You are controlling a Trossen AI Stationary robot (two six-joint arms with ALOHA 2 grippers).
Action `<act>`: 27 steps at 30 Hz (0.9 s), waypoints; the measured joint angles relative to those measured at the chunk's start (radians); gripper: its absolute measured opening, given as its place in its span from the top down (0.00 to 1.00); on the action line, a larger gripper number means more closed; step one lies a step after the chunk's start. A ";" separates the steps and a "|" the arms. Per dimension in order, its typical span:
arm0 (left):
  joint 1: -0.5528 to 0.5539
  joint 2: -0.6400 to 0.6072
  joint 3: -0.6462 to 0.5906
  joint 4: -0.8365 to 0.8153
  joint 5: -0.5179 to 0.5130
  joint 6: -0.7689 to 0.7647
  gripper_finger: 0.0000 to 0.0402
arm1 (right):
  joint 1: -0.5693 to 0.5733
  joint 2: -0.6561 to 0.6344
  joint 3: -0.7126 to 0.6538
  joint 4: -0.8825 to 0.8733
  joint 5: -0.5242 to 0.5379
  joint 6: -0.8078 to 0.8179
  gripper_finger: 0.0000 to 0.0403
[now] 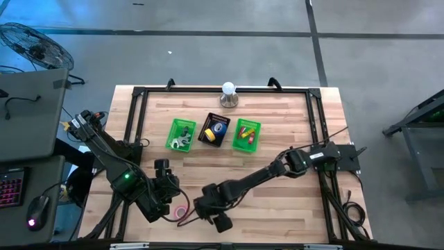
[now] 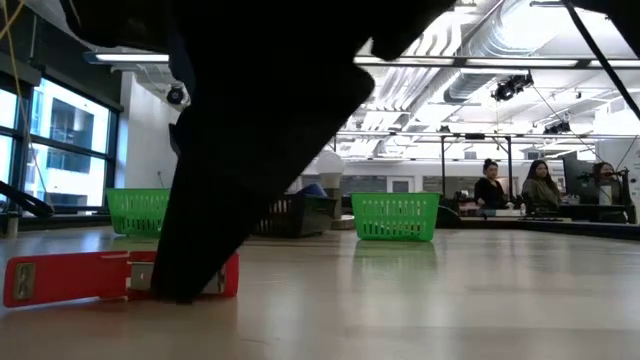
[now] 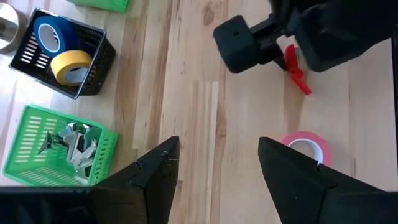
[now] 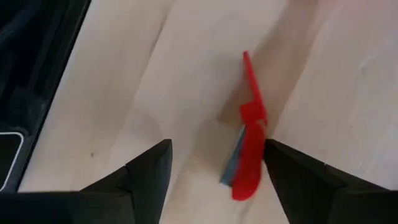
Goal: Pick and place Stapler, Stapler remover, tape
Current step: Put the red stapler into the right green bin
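The wooden surface (image 1: 277, 187) carries three baskets in a row near its far edge: a green basket (image 1: 182, 135) with pale metal stapler removers in it, a black basket (image 1: 215, 130) holding a blue and a yellow roll of tape (image 3: 69, 66), and another green basket (image 1: 246, 135) with red and yellow items inside.

The right arm reaches across to the near middle of the surface, where the right end effector (image 4: 214, 165) hangs low over a red stapler (image 4: 250, 134). Its fingers are spread, one on either side of the stapler, and whether they touch it cannot be told. In the low view the stapler (image 2: 70, 277) lies flat on the wood.

The left end effector (image 3: 214, 163) hovers just beside the right one, toward the near left corner, fingers spread and holding nothing. A pink roll of tape (image 3: 305, 146) lies flat on the surface near it, close to the stapler.
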 joint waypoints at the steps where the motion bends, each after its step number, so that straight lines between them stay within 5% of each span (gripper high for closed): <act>1: 0.000 0.000 0.000 0.001 0.000 0.000 0.47 | -0.005 0.001 0.000 0.002 -0.017 0.002 0.39; 6: 0.000 0.000 0.000 0.002 0.000 0.000 0.47 | -0.016 0.003 -0.001 0.005 -0.015 -0.002 0.49; 14: 0.000 0.000 0.000 0.003 0.001 -0.003 0.47 | -0.018 0.004 -0.004 0.021 -0.006 -0.033 0.88; 18: 0.000 0.000 0.000 0.006 0.001 -0.003 0.47 | -0.011 0.000 -0.005 0.044 0.030 -0.049 0.89; 27: 0.000 0.000 0.000 0.020 0.009 -0.004 0.47 | 0.035 -0.165 -0.006 -0.215 0.485 -0.004 0.88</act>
